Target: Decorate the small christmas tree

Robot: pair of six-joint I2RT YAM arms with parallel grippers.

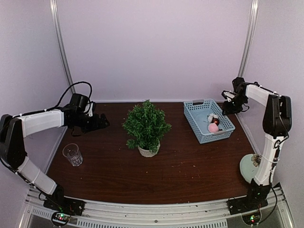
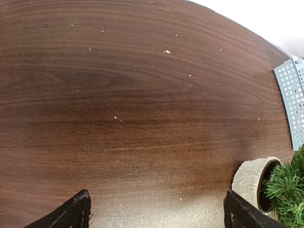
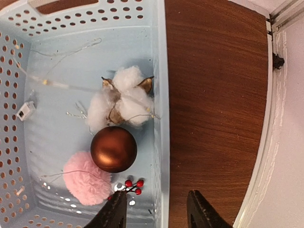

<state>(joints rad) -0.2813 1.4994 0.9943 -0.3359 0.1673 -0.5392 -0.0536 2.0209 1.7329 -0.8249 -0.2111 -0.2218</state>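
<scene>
Dark wood grain covers the table. The small christmas tree stands upright near its middle in a white round pot, its bushy green sprigs spreading wider than the pot. At about 2 o'clock from the tree, well apart from it, sits a light-blue perforated basket. At about 8 o'clock a clear glass stands upright near the table's left edge.

The left gripper hangs at 9 o'clock from the tree, near it but not touching. Its fingers are spread wide, with only bare table between them. Its wrist view catches the pot and a few sprigs at 4 o'clock.

The right gripper is at 2 o'clock from the basket's centre, by its far right corner. Its fingers stand partly apart and hold nothing. The basket's right rim runs through the gap, with one finger over the inside and the other over the table. How high they sit above the rim I cannot tell.

Inside the basket lies a white cotton boll, with a shiny copper-brown ball touching it at 6 o'clock. A pink pompom rests against the ball at 7 o'clock. A sprig of red berries lies just by the inner finger, and there is a thin wire with a small white box
</scene>
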